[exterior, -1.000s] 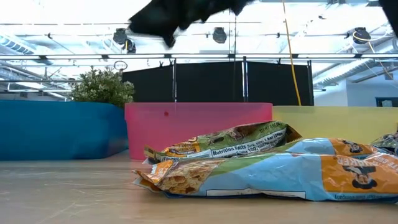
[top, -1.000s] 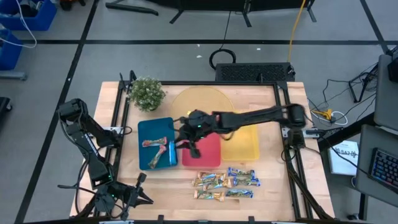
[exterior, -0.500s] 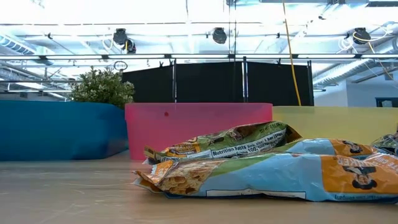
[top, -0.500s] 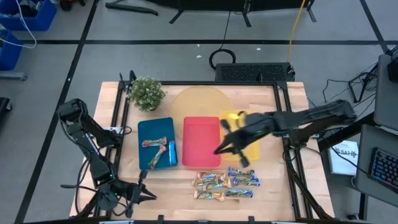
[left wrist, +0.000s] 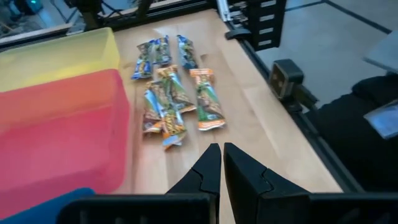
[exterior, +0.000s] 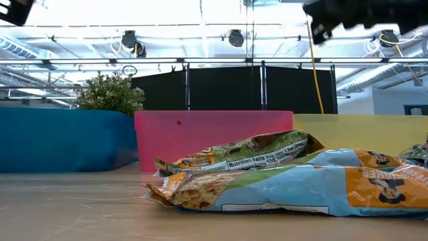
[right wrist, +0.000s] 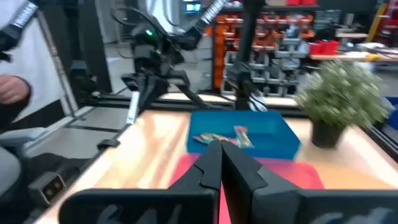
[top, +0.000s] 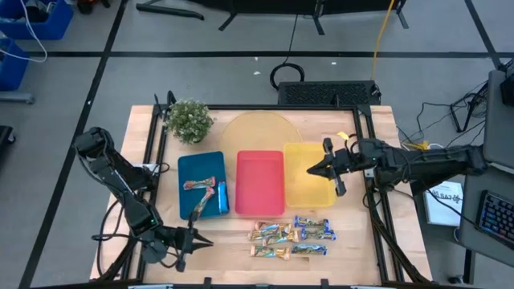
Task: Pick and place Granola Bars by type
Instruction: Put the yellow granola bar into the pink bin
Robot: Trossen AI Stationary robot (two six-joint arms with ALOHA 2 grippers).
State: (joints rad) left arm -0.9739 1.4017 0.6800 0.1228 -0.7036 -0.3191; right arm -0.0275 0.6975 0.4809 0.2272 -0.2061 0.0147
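Several granola bars (top: 289, 235) lie flat in a loose cluster on the wood near the table's front edge, and they are close up in the low view (exterior: 281, 177). More bars (top: 205, 191) lie in the blue tray (top: 189, 164). My right gripper (top: 310, 171) hovers shut and empty above the yellow tray (top: 301, 193), pointing level toward the table's left. My left gripper (top: 209, 239) hangs shut and empty above the front left of the table. It points at the bar cluster (left wrist: 174, 93).
The red tray (top: 260, 185) sits between the blue and yellow ones. A potted plant (top: 189, 120) stands at the far left, and a round yellowish mat (top: 257, 132) lies behind the trays. Beyond the table's front edge, a person's hand (right wrist: 9, 87) shows.
My right gripper has swept fast from above the blue and red trays toward the table's right edge and now stands over the yellow tray. My left gripper has swung a little toward the bars at the front. No bar has moved.
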